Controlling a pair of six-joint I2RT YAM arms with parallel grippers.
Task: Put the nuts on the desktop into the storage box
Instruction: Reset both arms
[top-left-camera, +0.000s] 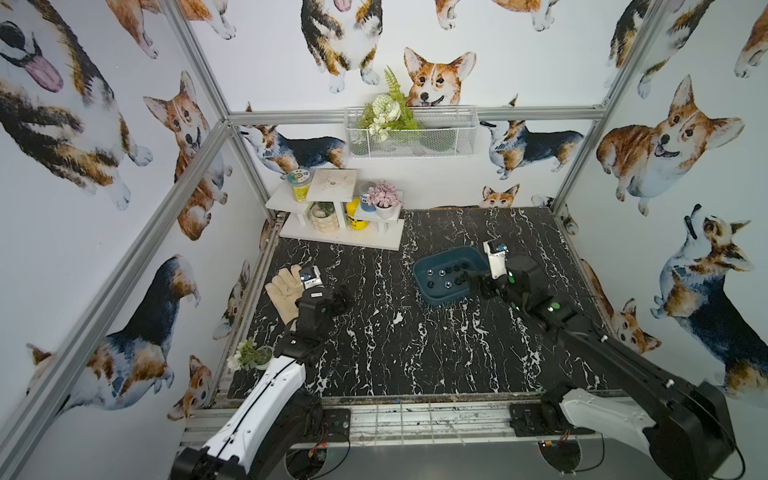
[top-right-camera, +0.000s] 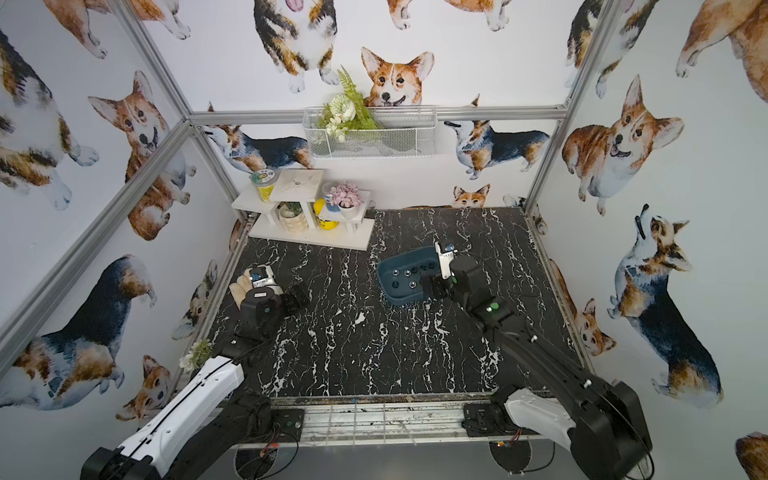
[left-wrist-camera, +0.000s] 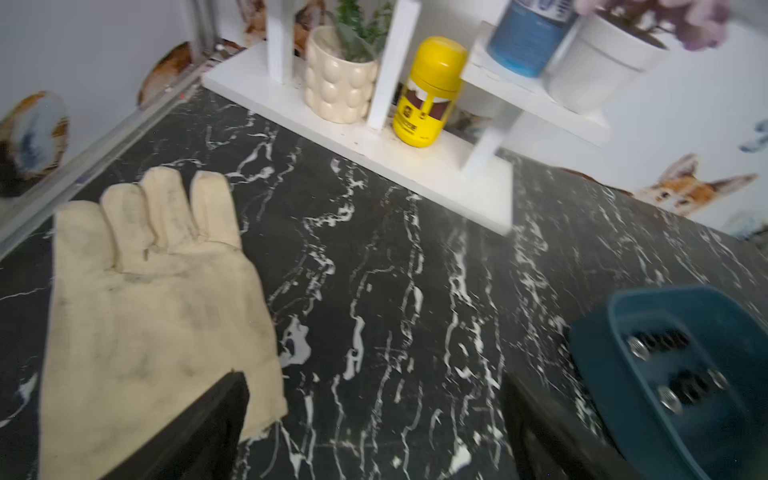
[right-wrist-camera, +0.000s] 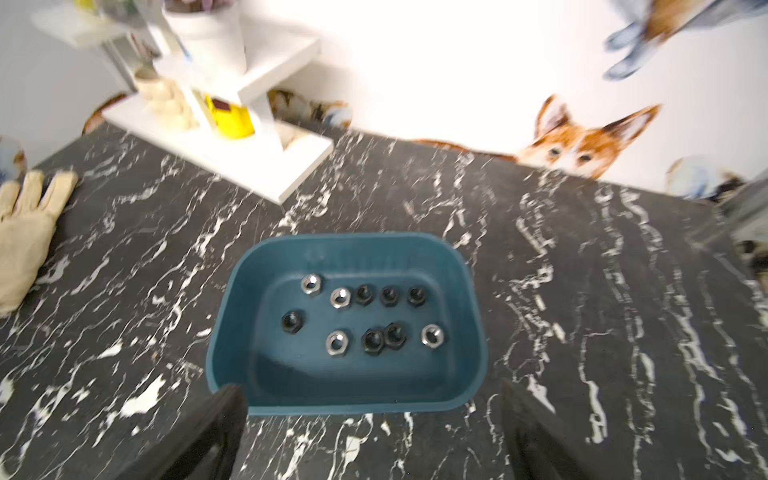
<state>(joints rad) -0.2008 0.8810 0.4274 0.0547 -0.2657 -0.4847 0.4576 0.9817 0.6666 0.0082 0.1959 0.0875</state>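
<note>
The teal storage box (right-wrist-camera: 332, 400) sits on the black marble desktop (top-left-camera: 395, 332), right of centre, in both top views (top-left-camera: 440, 300) (top-right-camera: 405, 300). Several nuts lie inside it, some silver (right-wrist-camera: 340, 297), some black (right-wrist-camera: 389, 296); every nut I see is in the box (top-left-camera: 441, 273). My right gripper (right-wrist-camera: 374, 415) is open and empty, hovering at the box's near right edge (top-left-camera: 473, 283). Over bare desktop at the left, my left gripper (left-wrist-camera: 374, 399) is open and empty, beside the glove (top-left-camera: 343, 299). The box and its nuts (left-wrist-camera: 636, 347) show blurred in the left wrist view.
A cream work glove (top-left-camera: 282, 286) lies flat on the desktop by the left arm (left-wrist-camera: 145, 311). At the back left stands a white stepped shelf (top-left-camera: 340, 239) with pots and bottles. A small plant pot (top-left-camera: 255, 357) stands near the left arm's base. A wire basket (top-left-camera: 411, 137) hangs on the back wall.
</note>
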